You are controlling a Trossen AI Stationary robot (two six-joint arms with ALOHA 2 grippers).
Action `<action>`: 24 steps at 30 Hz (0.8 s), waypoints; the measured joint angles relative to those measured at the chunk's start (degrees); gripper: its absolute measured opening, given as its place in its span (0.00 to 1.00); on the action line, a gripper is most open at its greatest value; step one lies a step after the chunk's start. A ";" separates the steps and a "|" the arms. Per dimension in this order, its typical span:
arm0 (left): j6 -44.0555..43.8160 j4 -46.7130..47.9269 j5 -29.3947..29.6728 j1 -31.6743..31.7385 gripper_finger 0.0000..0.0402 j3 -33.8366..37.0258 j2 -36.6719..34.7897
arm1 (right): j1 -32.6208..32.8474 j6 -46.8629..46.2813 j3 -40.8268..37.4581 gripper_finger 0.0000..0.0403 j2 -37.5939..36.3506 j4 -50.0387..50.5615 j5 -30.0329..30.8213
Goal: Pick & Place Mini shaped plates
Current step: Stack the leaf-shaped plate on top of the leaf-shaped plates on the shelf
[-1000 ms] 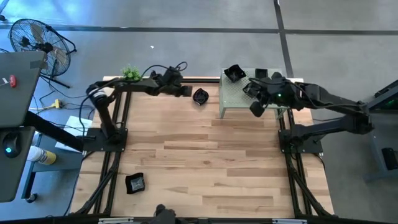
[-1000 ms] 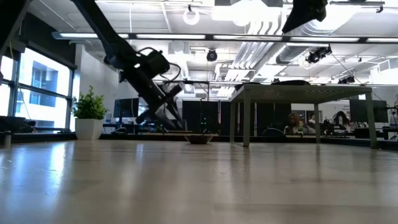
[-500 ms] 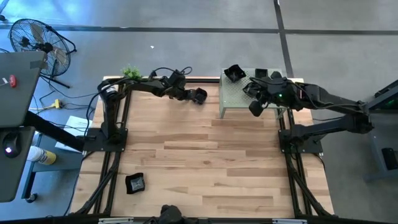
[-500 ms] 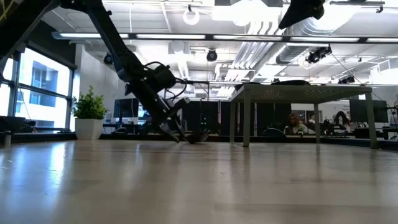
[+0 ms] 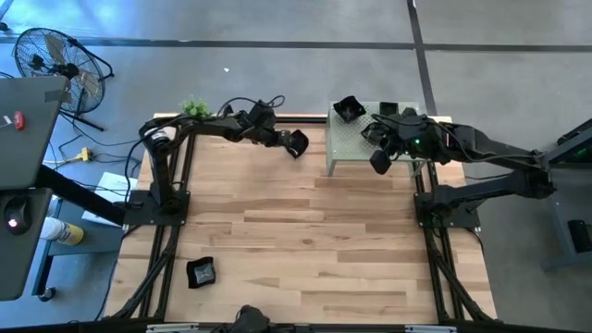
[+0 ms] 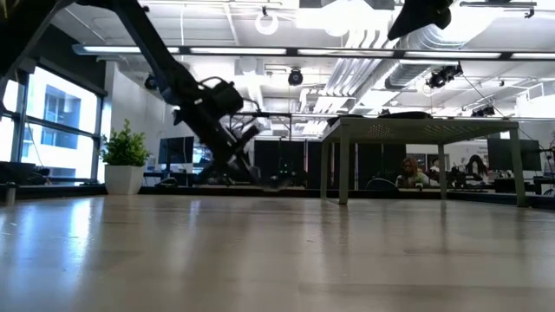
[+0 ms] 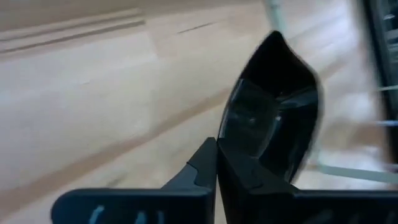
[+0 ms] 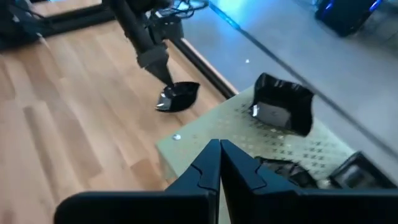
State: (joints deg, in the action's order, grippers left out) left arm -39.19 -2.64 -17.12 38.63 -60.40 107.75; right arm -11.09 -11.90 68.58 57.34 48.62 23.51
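High view shows the left gripper (image 5: pixel 289 141) at the far edge of the bench (image 5: pixel 305 250), its fingers (image 7: pixel 205 168) closed on the rim of a mini shaped plate (image 5: pixel 298 143) beside the green stand (image 5: pixel 347 148). The rim grip looks thin, so the carry should stay slow and level. The right gripper (image 5: pixel 379 163) waits over the stand, fingers pressed together and empty.
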 joint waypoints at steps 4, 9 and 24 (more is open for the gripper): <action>-2.93 2.16 -1.14 -0.73 0.00 0.00 -4.94 | 0.00 -7.11 0.00 0.02 0.00 -0.04 -2.60; -8.38 2.96 2.34 -4.63 0.00 0.04 -12.55 | 2.43 -17.88 -0.01 0.02 1.40 -5.37 -3.19; -29.65 -0.16 16.24 -16.58 0.00 0.02 -22.41 | -0.25 -37.06 0.00 0.25 15.91 -24.40 -1.47</action>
State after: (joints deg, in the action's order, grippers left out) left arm -68.84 -2.79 -0.89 22.06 -60.38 85.34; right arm -11.34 -48.96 68.58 73.25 24.22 22.05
